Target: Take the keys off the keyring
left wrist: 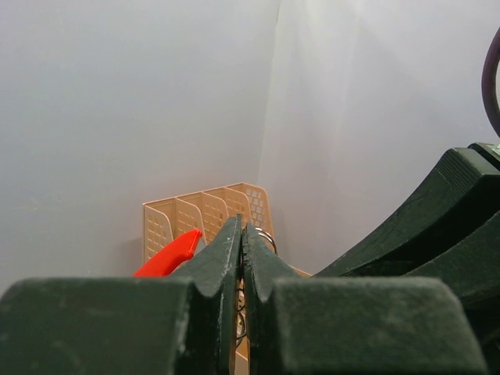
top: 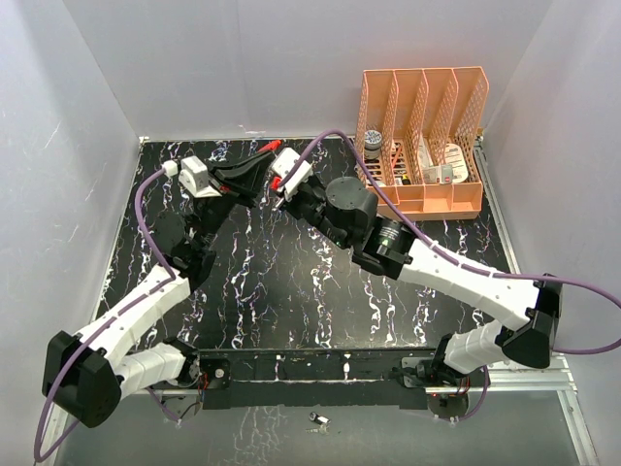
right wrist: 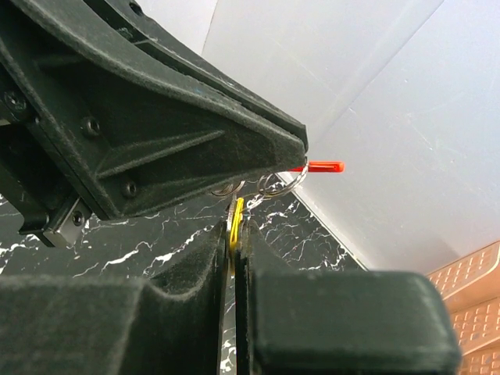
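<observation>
Both grippers meet above the far middle of the black marble table (top: 291, 291). My left gripper (top: 260, 167) (left wrist: 241, 226) is shut on the keyring (left wrist: 266, 234), a thin metal loop that peeks out beside its right finger. The red key (left wrist: 168, 256) (top: 269, 146) sticks out to the left of those jaws. In the right wrist view my right gripper (right wrist: 233, 228) (top: 276, 188) is shut on the yellow key (right wrist: 234, 217). Above it the keyring (right wrist: 275, 187) hangs from the left gripper's fingers (right wrist: 195, 133), and the red key (right wrist: 324, 166) points right.
An orange slotted desk organizer (top: 424, 136) (left wrist: 205, 212) holding small items stands at the back right of the table. White walls enclose the back and sides. A small metal piece (top: 317, 419) lies on the floor in front of the arm bases.
</observation>
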{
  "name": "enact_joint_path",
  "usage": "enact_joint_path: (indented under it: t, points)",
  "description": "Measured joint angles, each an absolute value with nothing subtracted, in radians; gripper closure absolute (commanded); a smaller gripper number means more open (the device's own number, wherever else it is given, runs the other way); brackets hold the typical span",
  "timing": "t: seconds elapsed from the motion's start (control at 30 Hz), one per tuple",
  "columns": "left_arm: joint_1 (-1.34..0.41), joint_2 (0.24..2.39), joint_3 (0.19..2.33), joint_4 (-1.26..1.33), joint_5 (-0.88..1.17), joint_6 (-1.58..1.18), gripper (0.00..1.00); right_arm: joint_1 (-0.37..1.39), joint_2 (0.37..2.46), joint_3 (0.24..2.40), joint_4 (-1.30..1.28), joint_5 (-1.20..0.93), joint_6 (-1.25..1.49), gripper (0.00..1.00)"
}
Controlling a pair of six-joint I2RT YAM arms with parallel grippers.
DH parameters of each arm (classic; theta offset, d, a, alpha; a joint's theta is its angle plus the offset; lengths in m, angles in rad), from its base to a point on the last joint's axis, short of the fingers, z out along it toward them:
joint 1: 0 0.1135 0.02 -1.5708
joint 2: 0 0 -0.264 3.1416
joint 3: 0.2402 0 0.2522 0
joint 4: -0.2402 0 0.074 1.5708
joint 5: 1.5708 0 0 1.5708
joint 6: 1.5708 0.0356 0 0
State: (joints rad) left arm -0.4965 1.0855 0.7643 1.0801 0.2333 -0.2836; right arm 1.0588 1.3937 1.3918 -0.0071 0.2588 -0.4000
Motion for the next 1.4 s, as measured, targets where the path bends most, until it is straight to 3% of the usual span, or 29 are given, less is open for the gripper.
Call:
enact_joint_path:
  t: [0.2, 0.3, 0.43, 0.8, 1.1, 1.4]
  points:
    - [-0.505, 1.05, 0.741, 1.095, 0.166, -0.271, 0.99, 1.102, 1.367, 1.367, -0.094, 0.216, -0.398, 1.0]
    - [-0.501, 1.03, 0.723, 1.118, 0.115, -0.267, 0.91, 1.136, 1.368, 1.341, -0.167, 0.192, -0.402, 1.0]
    - [-0.501, 1.009, 0.711, 1.119, 0.078, -0.253, 0.89, 1.137, 1.368, 1.331, -0.22, 0.192, -0.414, 1.0]
    - [-0.501, 0.924, 0.715, 0.952, 0.048, -0.091, 0.84, 1.137, 1.336, 1.331, -0.245, 0.223, -0.449, 1.0]
    - [-0.501, 0.924, 0.727, 0.819, 0.157, -0.036, 0.78, 1.134, 1.295, 1.332, -0.245, 0.241, -0.483, 1.0]
    - [-0.5, 0.929, 0.746, 0.717, 0.378, 0.043, 0.84, 1.134, 1.295, 1.332, -0.259, 0.241, -0.496, 1.0]
